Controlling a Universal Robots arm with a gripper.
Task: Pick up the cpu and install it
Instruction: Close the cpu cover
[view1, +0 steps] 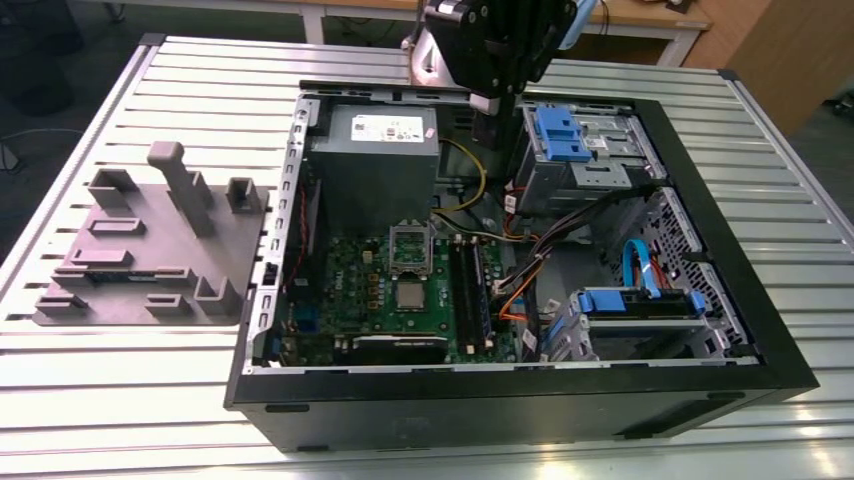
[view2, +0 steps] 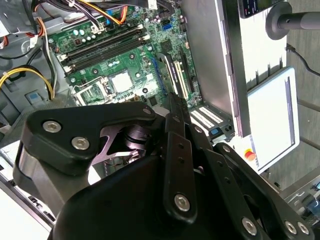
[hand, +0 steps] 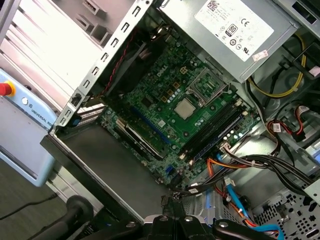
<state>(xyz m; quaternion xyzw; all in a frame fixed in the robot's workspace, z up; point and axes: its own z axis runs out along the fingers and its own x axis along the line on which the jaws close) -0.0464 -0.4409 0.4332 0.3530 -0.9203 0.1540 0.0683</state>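
The cpu (view1: 410, 292) is a small silvery square lying flat on the green motherboard (view1: 340, 290) inside the open computer case. It sits in the socket, just beside its open metal frame (view1: 407, 245), on the side toward the case's near wall. Both wrist views look down on it: the cpu (view2: 121, 81) (hand: 185, 107) in the socket. My gripper (view1: 494, 100) hangs high above the far part of the case, well clear of the board, with nothing seen in it. Its black linkage (view2: 171, 100) takes up the foreground of the second wrist view.
A grey power supply box (view1: 374, 165) stands beyond the socket. Long black memory sticks (view1: 467, 285) run beside the cpu. Bundled cables (view1: 534, 260) and blue drive bays (view1: 567, 135) take up the exterior view's right. A grey fixture plate (view1: 147, 250) lies on the slatted table (view1: 134, 380).
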